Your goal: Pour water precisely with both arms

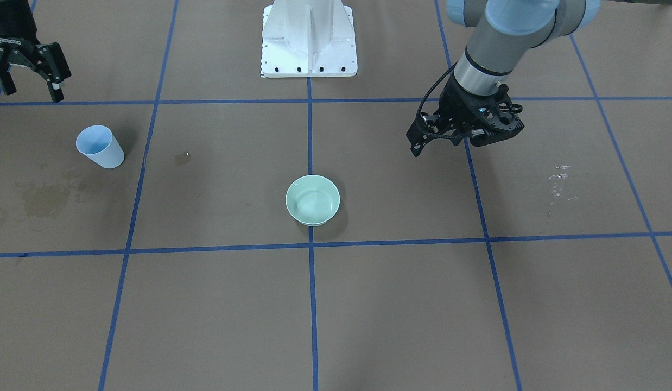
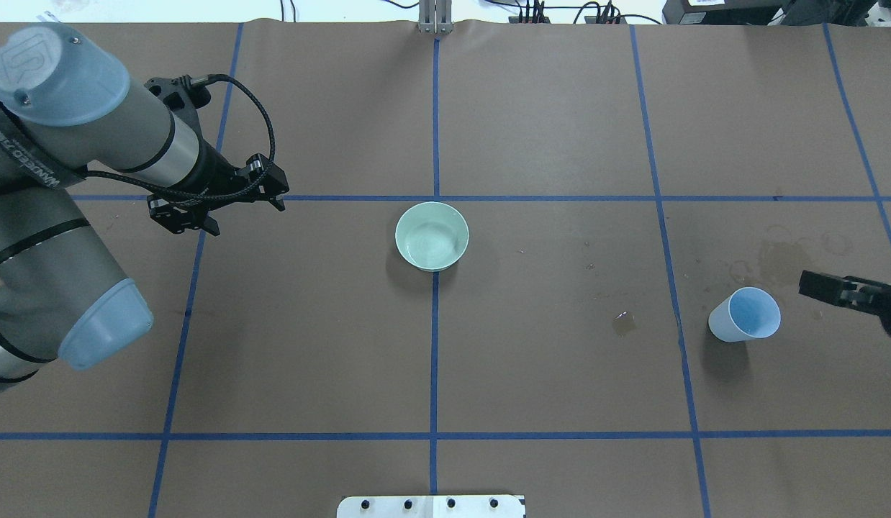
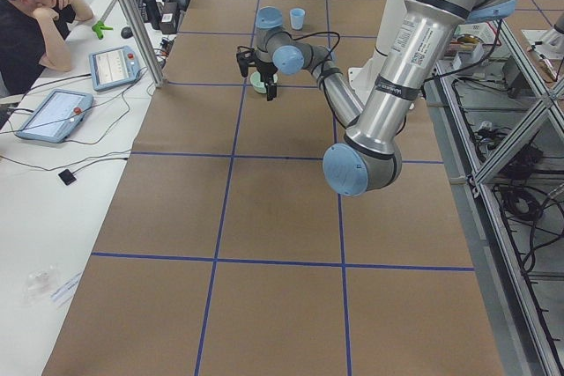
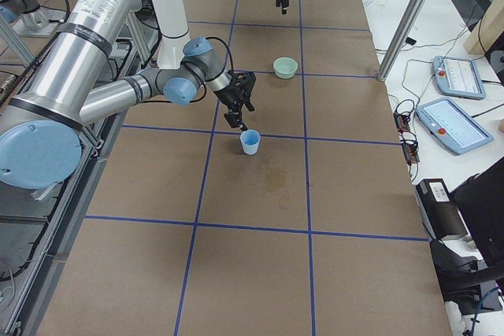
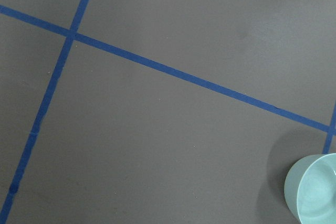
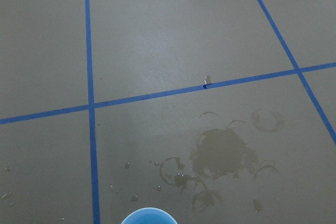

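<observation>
i count two claws, one cup [image 1: 100, 146], one bowl [image 1: 312, 200]. right claw [image 1: 32, 91] spread, near the cup; left claw [image 1: 448, 141] spread, well apart from the bowl. water inside either: can't tell. wet stains [image 6: 220, 153] near the cup.

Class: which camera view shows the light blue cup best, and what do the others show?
Overhead exterior: the light blue cup appears whole, unobstructed, its inside visible. Front-facing shows it whole too; both side views, small; the right wrist view, only its rim; the left wrist view, nothing.
</observation>
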